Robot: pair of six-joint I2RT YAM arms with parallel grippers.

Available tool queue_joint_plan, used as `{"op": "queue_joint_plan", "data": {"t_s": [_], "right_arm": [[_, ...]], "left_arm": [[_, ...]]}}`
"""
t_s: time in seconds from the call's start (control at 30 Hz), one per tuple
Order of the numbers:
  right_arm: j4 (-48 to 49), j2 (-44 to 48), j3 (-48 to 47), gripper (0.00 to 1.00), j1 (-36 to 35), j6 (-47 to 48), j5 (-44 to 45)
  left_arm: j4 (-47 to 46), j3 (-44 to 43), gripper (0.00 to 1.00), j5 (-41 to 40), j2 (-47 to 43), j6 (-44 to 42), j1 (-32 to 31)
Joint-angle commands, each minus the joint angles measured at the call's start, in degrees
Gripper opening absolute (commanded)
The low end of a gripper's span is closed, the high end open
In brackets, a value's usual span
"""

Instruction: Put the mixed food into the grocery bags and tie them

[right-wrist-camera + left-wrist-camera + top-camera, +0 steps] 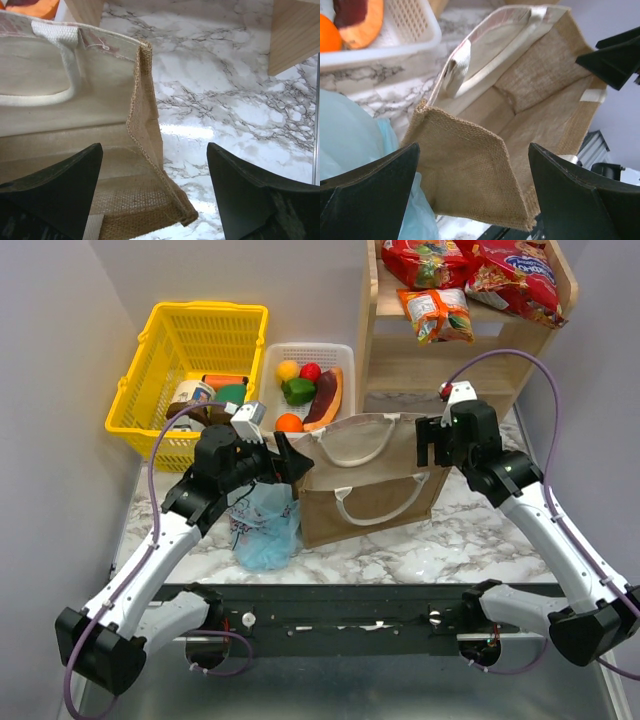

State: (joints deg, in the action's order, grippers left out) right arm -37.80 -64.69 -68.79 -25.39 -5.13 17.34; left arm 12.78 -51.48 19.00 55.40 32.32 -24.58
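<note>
The tan-brown bag [370, 485] stands open in the middle of the table, empty inside, its loop handles hanging. My left gripper [290, 455] is open at the bag's left end; in the left wrist view [472, 195] the bag's folded corner [470, 165] lies between the fingers. My right gripper [431, 445] is open at the bag's right end, its edge [145, 125] between the fingers in the right wrist view [155, 195]. The light-blue bag [265, 525] lies crumpled left of the tan one. Round fruit [298, 390] sit in the white tray [345, 355]. Red snack packets [515, 270] lie on the shelf.
A yellow mesh basket [160, 360] with jars and cans stands at the back left. The purple-and-orange wedge [327, 398] lies in the white tray. The wooden shelf [440, 365] stands at the back right. Marble tabletop [225, 100] shows right of the bag.
</note>
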Motion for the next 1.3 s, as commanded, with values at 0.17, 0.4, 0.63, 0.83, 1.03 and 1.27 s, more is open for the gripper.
{"op": "queue_joint_plan", "data": {"t_s": [0.17,0.4,0.63,0.83,1.03,1.27], "right_arm": [[0.27,0.34,5.25,0.63,0.25,0.12,-3.01],[-4.30,6.31,4.46,0.19,0.16,-3.91,-9.95],[-5.79,10.45,1.92,0.71,0.16,-1.91,-12.76],[-1.15,12.30,-10.56,0.85,0.25,4.59,-16.37],[3.00,0.56,-27.83,0.95,0.16,11.18,-10.94],[0.35,-16.34,-46.67,0.96,0.16,20.94,-8.64]], "left_arm": [[3.57,-6.60,0.80,0.59,9.37,-7.70,-2.49],[8.14,-14.07,0.23,2.00,14.91,-14.29,-2.58],[10.79,-17.16,0.00,1.74,17.73,-19.57,-2.58],[5.87,-11.54,0.00,3.49,16.06,-19.84,-2.67],[4.71,-8.99,0.00,1.04,13.86,-19.84,-2.67],[3.75,-7.84,0.00,0.68,12.54,-19.48,-2.67]]}}
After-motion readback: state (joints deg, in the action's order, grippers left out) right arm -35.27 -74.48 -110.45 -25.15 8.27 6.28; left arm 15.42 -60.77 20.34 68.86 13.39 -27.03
